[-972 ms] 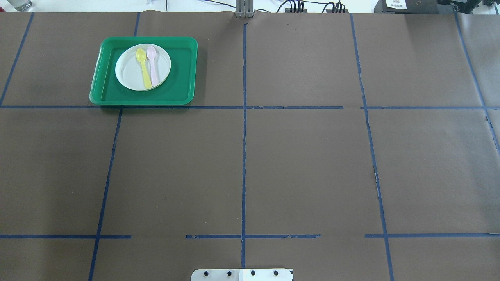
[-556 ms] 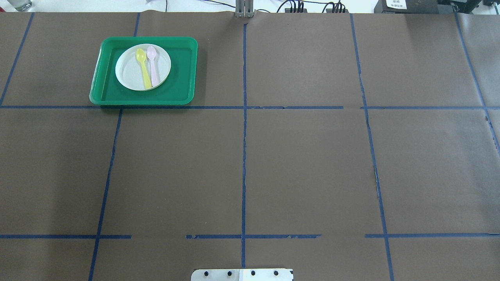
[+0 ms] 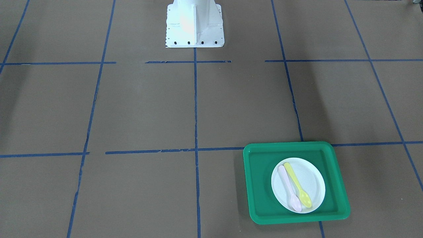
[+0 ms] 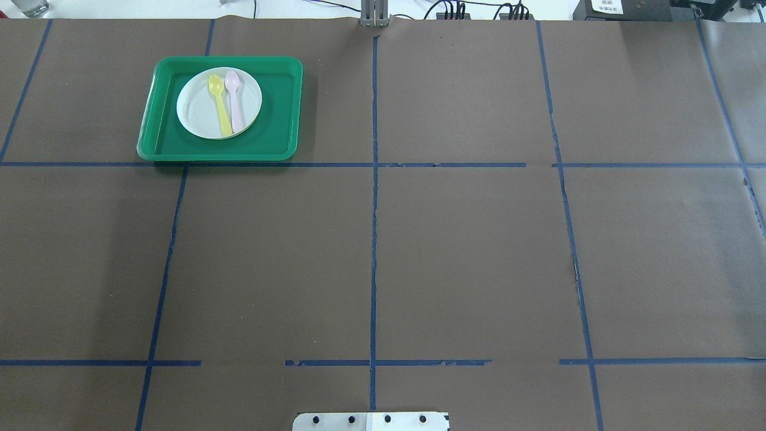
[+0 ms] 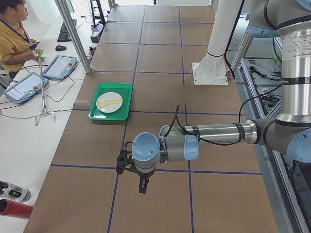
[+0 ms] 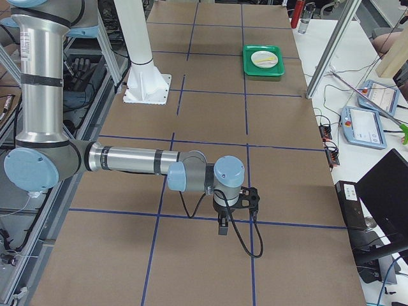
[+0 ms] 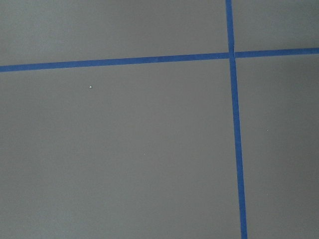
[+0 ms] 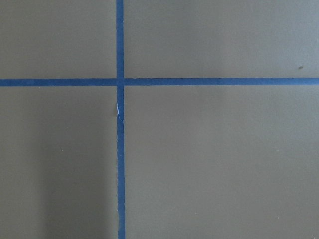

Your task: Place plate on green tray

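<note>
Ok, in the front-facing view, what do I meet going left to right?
Robot base → tray → pink spoon → yellow spoon. The plate lies under both spoons, so it has no clear place in the order.

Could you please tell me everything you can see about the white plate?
The plate is small, round and white, apparently plastic, with a low raised rim. It sits flat and upright on the floor of the green tray, roughly mid-tray and clear of its rim. A yellow spoon and a pink spoon lie side by side on it, bowls pointing away from the robot. Nothing else touches it.
</note>
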`<control>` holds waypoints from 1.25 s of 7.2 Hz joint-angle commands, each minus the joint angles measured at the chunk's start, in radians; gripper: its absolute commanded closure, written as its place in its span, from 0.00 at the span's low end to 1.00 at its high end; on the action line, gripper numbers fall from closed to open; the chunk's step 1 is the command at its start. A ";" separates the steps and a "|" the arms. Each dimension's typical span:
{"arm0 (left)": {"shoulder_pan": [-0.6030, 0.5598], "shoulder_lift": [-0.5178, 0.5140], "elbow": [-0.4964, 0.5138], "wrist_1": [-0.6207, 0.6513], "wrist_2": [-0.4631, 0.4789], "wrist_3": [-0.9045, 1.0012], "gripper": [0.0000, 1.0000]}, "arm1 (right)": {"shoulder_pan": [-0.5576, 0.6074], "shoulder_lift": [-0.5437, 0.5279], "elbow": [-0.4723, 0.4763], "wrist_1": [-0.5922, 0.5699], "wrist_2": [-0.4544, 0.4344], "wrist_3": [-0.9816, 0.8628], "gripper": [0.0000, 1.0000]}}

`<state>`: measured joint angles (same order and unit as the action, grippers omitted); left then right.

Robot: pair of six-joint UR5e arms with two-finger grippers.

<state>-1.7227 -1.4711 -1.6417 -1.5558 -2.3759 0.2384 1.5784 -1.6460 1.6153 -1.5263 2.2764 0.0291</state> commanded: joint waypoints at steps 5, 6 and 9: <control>0.104 -0.049 -0.023 0.008 -0.002 -0.002 0.00 | 0.000 0.000 0.000 0.000 0.000 0.000 0.00; 0.107 -0.049 -0.020 0.008 0.006 -0.002 0.00 | 0.000 0.000 0.000 0.000 0.000 0.000 0.00; 0.106 -0.052 -0.026 0.006 0.004 0.001 0.00 | 0.000 0.000 0.000 0.000 0.000 0.000 0.00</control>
